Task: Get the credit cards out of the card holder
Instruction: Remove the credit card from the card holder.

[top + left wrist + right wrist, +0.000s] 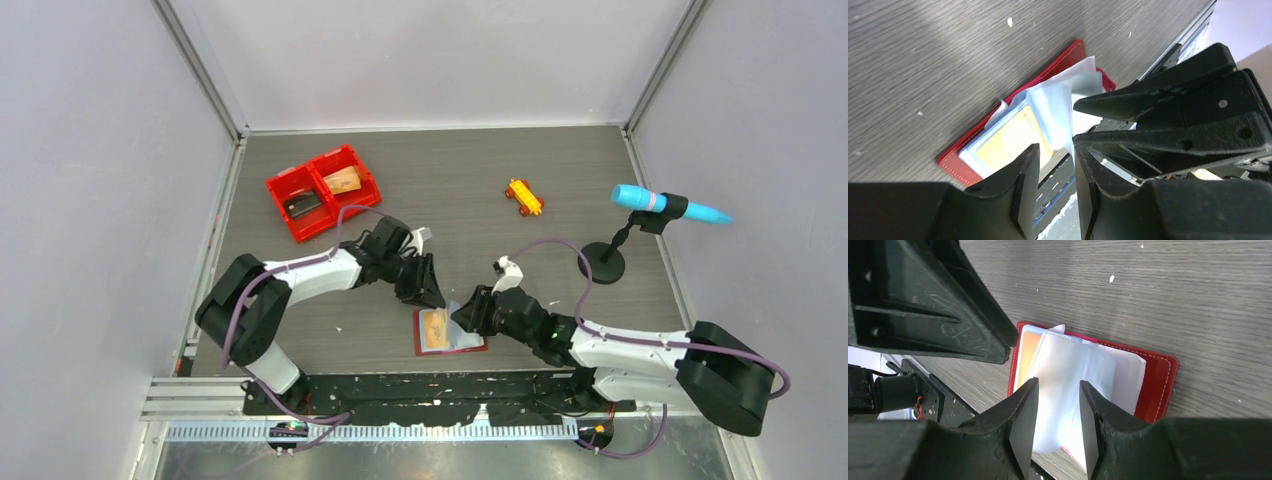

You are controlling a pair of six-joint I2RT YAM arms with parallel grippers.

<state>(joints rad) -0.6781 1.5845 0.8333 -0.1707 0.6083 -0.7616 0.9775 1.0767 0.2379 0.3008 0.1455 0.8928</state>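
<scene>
The card holder [468, 345] lies open on the table near the front edge, a dark red wallet with pale clear sleeves fanned up. An orange-yellow credit card [434, 325] sits in its left sleeve. My left gripper [432, 293] hovers at its far left corner, open and empty. In the left wrist view the left gripper [1055, 152] is over the card [1008, 140] and the red cover [960, 165]. My right gripper [466, 316] is open at the holder's right side. In the right wrist view the right gripper [1058, 390] is above a loose sleeve [1073, 365], with the card [1028, 350] and the cover [1160, 385] around it.
A bright red two-compartment bin [300, 180] with items stands at the back left. An orange-yellow toy vehicle [523, 196] lies mid-back. A blue pen-like object on a black stand [660, 205] is at the right. The black rail [430, 385] runs just in front of the holder's near edge.
</scene>
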